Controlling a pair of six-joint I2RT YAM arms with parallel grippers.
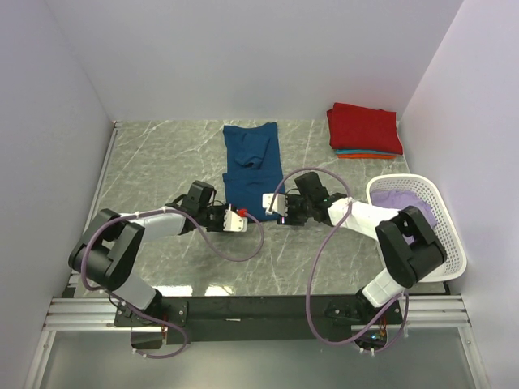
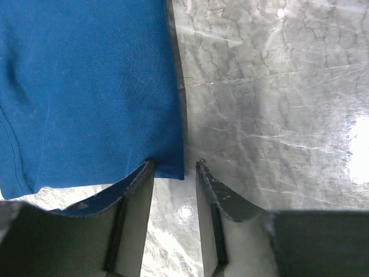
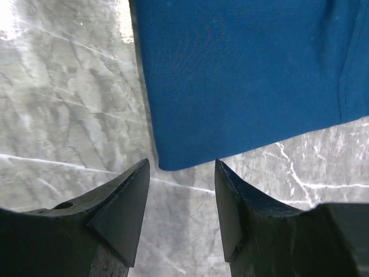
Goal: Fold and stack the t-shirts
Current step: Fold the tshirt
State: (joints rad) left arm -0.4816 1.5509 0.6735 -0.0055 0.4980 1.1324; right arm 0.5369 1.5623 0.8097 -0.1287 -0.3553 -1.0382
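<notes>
At table centre: blue t-shirt (image 1: 250, 139) lies lengthwise, its near hem toward the arms.
Left gripper (image 2: 173, 167): jaws spread, one hem corner between them, not pinched.
Right gripper (image 3: 181, 167): jaws spread, the other near corner just ahead of the tips.
Risk: an uneven close may catch one layer or miss a corner, skewing the fold.
Far right: folded stack (image 1: 363, 130), red on top, well apart.
In the way: basket (image 1: 458, 258) beside the right arm; rumpled cloth mid-shirt may bunch.
</notes>
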